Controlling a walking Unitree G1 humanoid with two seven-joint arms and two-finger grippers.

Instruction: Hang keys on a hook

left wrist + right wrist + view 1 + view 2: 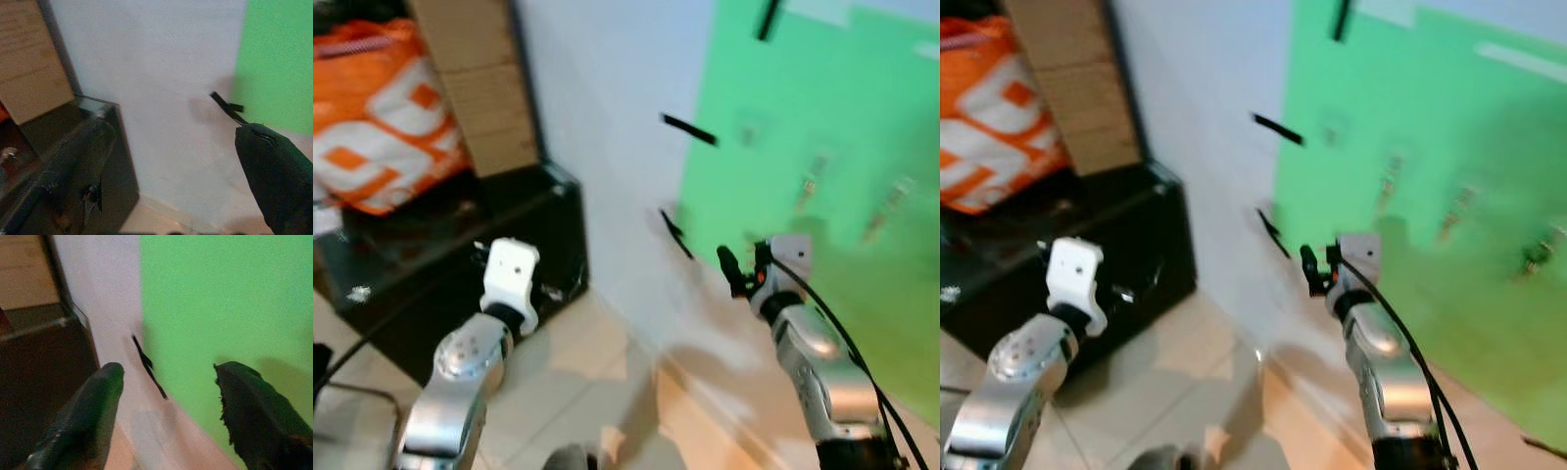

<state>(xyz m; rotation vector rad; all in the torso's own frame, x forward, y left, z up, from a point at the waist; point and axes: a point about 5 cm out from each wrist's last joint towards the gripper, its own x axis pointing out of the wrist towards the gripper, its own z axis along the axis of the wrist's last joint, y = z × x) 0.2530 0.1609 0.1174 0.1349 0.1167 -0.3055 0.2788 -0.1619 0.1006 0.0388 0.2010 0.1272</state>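
Observation:
A green board (822, 127) is fixed to the pale wall, with several small hooks (811, 183) on it, all blurred. A dark blob (1536, 257) hangs at the board's right side; I cannot tell whether it is keys. My right gripper (740, 270) is raised in front of the board's lower left corner. In the right wrist view it (169, 369) is open, with nothing between its fingers. My left gripper (173, 132) is open too and empty, held up in front of the black cabinet (460, 264).
Black tape strips (688, 129) mark the board's left edge. An orange bag (372, 117) and a cardboard box (475, 78) stand on the cabinet at the left. Pale floor tiles (597, 382) run along the wall's skirting.

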